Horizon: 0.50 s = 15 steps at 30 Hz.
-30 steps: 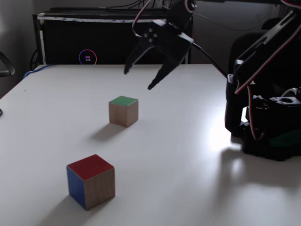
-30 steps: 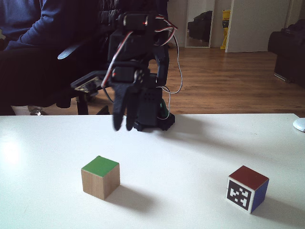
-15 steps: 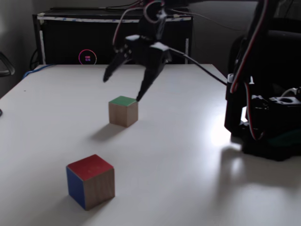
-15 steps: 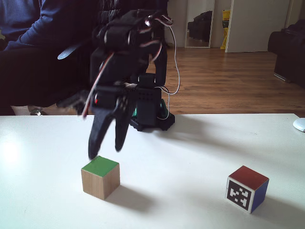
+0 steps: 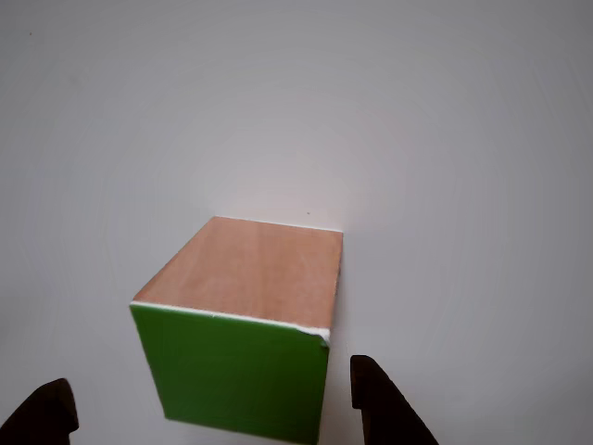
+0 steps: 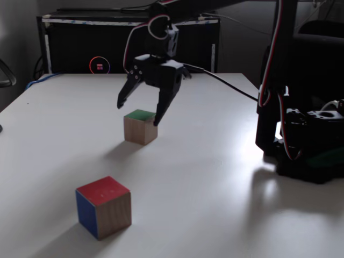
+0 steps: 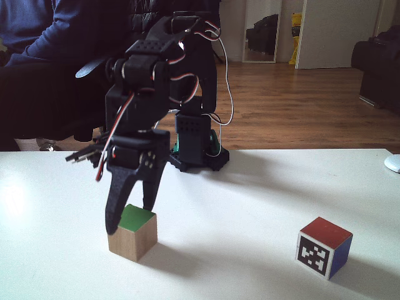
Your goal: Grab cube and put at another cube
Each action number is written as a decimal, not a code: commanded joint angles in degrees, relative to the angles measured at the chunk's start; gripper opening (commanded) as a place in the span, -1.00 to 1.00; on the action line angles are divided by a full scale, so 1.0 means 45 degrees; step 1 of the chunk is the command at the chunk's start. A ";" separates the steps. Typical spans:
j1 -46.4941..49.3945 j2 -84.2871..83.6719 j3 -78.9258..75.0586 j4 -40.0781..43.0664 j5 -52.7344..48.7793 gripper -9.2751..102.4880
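The cube shows a plain wooden face and a bright green face with whitish edges. It rests on the white table, green side up in both fixed views. My gripper hangs open right over it, one finger on each side of its upper part; I cannot tell whether they touch it. In the other view the gripper shows as two dark fingertips flanking the green face. Another cube, with a red top, a black-and-white marker and a blue side, stands apart.
The arm's black base stands on the table's edge with red and white cables. A black cabinet sits behind the table. A person in a dark blue sleeve sits behind it. A white object lies at the right edge.
The gripper has swung from above the far part of the table down onto the wood-and-green cube, staying open. Neither cube has moved.
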 commanded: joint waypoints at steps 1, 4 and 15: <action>-0.0020 -0.0020 -0.0371 -0.0391 -0.0020 -0.05; 0.0039 -0.0176 -0.0371 -0.0605 0.0000 -0.07; 0.0117 -0.0977 -0.0566 -0.0879 -0.0234 -0.29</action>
